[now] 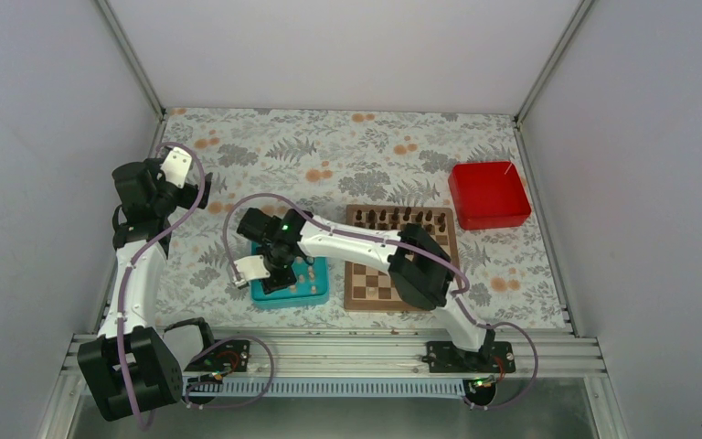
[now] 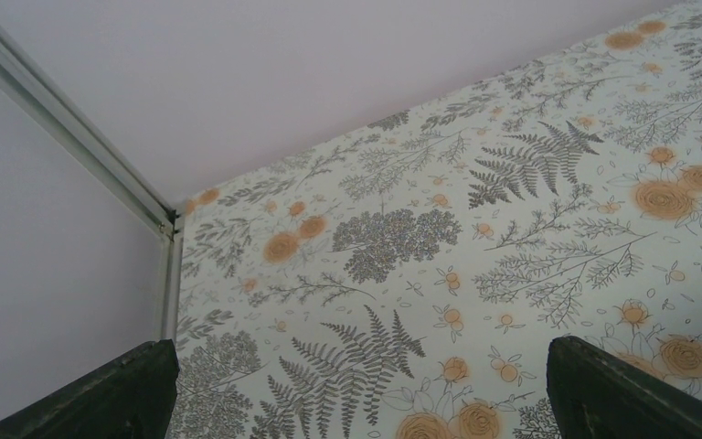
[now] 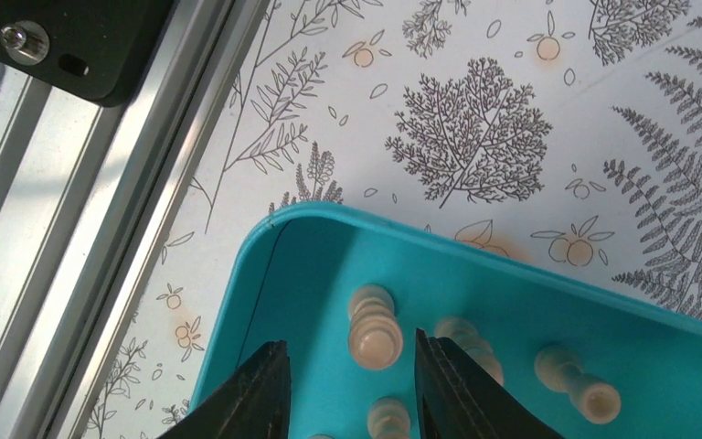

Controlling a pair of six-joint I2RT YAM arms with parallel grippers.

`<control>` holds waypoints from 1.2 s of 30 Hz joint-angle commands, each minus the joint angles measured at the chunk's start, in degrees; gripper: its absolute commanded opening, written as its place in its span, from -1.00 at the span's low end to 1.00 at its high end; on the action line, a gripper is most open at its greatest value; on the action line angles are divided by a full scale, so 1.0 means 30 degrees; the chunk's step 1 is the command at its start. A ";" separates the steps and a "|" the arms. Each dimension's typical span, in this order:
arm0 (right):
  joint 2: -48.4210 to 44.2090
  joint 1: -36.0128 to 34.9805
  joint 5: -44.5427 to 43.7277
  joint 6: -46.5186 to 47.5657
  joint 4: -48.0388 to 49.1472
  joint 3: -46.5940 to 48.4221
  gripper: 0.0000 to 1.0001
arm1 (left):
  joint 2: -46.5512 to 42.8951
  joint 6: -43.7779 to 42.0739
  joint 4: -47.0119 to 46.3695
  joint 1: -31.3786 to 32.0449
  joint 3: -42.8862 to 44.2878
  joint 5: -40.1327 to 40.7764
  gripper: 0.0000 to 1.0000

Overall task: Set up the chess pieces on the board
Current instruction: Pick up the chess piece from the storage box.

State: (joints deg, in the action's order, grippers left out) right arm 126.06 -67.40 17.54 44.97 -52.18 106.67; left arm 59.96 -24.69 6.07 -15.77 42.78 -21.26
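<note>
Pale beige chess pieces [image 3: 373,329] lie in the teal tray [image 3: 311,247]; several show in the right wrist view, one [image 3: 578,382] to the right. My right gripper [image 3: 352,366] is open just above the tray, its fingers [image 3: 256,393] either side of one pale piece without touching it. In the top view the right gripper [image 1: 279,270] hangs over the tray [image 1: 315,294]. The board [image 1: 366,288] lies right of the tray, with dark pieces [image 1: 402,219] along its far rows. My left gripper [image 2: 356,402] is open and empty over the floral cloth, far left [image 1: 175,166].
A red box [image 1: 487,194] stands at the back right beside the board. The aluminium rail [image 3: 82,201] runs along the near edge close to the tray. The right arm's elbow [image 1: 420,265] hangs over the board's near half. Floral cloth [image 1: 329,155] covers the table.
</note>
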 commanded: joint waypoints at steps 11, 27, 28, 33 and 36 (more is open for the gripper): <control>0.1404 -0.0335 0.0101 0.0201 0.0108 0.0785 -0.32 | -0.0389 0.0290 -0.0379 -0.0090 -0.0389 -0.0349 1.00; -0.0047 -0.0230 -0.0719 -0.0193 0.0381 0.0346 -0.88 | -0.0349 0.0290 -0.0498 -0.0105 -0.0467 -0.0256 1.00; -0.0383 -0.0176 -0.0753 -0.0243 0.0326 0.0333 -0.89 | -0.0336 0.0312 -0.0498 -0.0105 -0.0478 -0.0241 1.00; -0.2339 0.0435 -0.0732 -0.0439 -0.0793 -0.0006 -0.91 | -0.0447 0.0345 -0.0442 -0.0127 -0.0393 -0.0152 1.00; -0.4074 0.0925 -0.0830 -0.0718 -0.1065 -0.1218 -0.91 | -0.0577 0.0368 -0.0400 -0.0134 -0.0330 -0.0140 1.00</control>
State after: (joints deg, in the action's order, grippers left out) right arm 121.93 -66.63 15.62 44.42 -52.93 106.10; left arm 59.59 -24.40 5.72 -15.77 41.93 -21.23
